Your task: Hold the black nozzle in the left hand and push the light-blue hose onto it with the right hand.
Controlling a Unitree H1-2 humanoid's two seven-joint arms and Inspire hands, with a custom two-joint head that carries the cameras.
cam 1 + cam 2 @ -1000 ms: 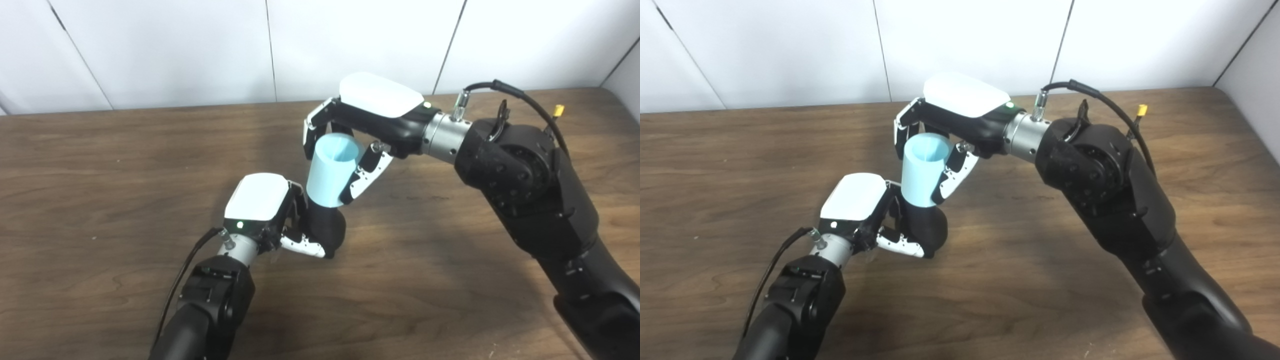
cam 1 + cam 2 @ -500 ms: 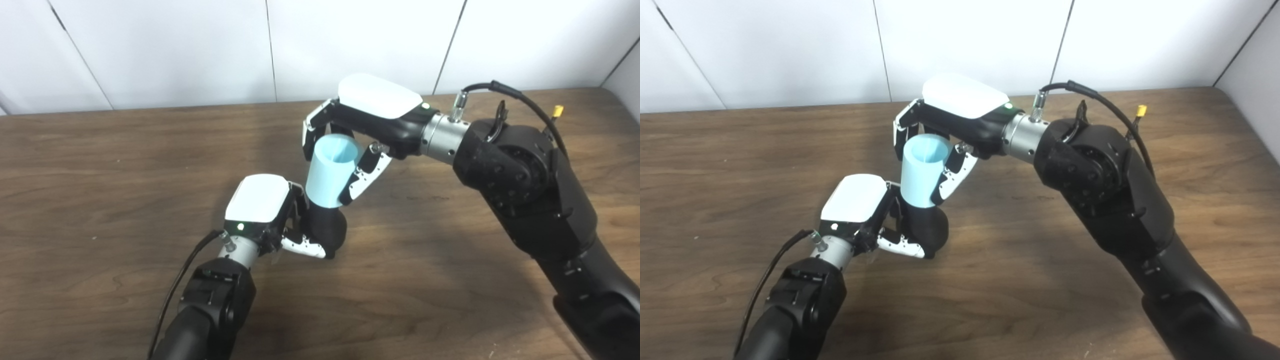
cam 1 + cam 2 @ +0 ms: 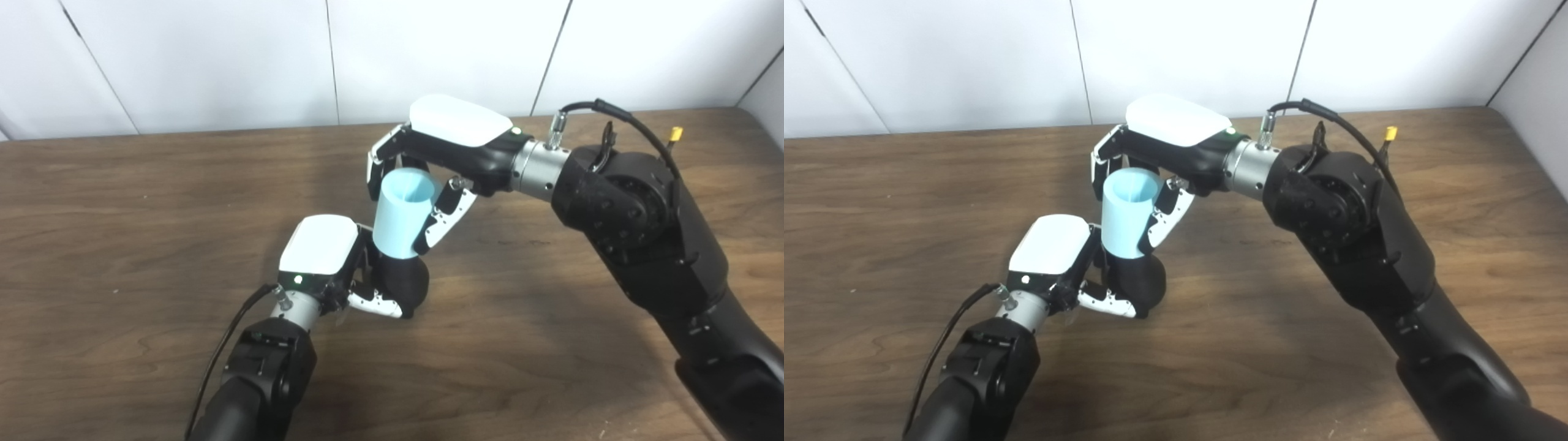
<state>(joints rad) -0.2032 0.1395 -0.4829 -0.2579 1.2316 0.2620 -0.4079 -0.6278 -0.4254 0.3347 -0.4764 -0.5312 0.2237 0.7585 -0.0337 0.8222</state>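
Near the middle of the brown wooden table (image 3: 122, 202), the short light-blue cylindrical hose (image 3: 401, 214) stood almost upright, tilted a little, with its open upper end facing up toward the cameras and its lower end seated on the rounded black nozzle (image 3: 404, 283). How far it had gone over the nozzle could not be told, since the joint was partly hidden by the hands. The nozzle sat just above the tabletop, clasped from the left side by the left hand (image 3: 343, 272), whose white-tipped thumb curled under and around its lower front. From above and to the right, the right hand (image 3: 429, 168) held the hose: dark fingers (image 3: 383, 165) wrapped the far side near the rim, and the white, black-dotted thumb (image 3: 442, 217) pressed along the near right side. Behind the table rose a plain white panelled wall (image 3: 429, 49).
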